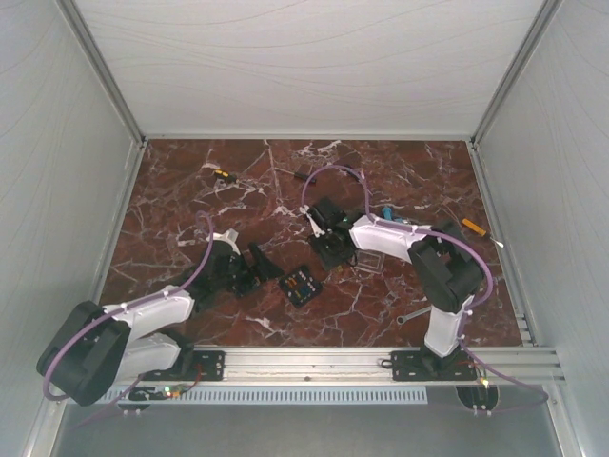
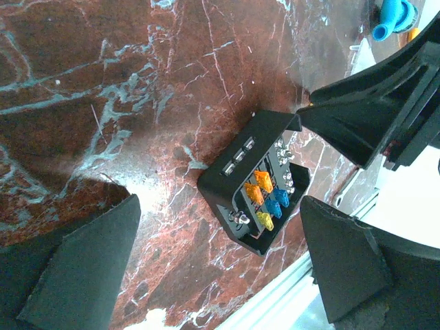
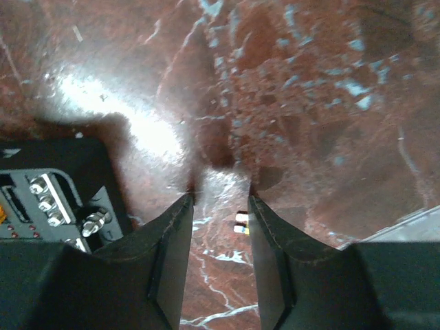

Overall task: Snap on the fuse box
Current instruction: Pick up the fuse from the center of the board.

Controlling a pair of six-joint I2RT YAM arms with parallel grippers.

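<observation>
Black and open-topped, the fuse box (image 1: 303, 286) sits on the red marble table (image 1: 190, 190) between the two arms, toward the front edge. Its orange, blue and yellow fuses face up and no cover is on it yet. The left gripper (image 2: 220, 205) hangs beside it with fingers spread as wide as they go. The box is framed in the gap but untouched, and the gripper is probably poised to steady it while a cover is pressed home. The right gripper (image 3: 220, 199) points down at bare marble just beyond the box, its fingers set at a narrow slot with nothing gripped. A faint clear square (image 1: 369, 259) beside that arm looks like the lid, likely its target. The box lies diagonal to the table edges. Being nearly square, its long axis is hard to call, though terminal screws line one side.
</observation>
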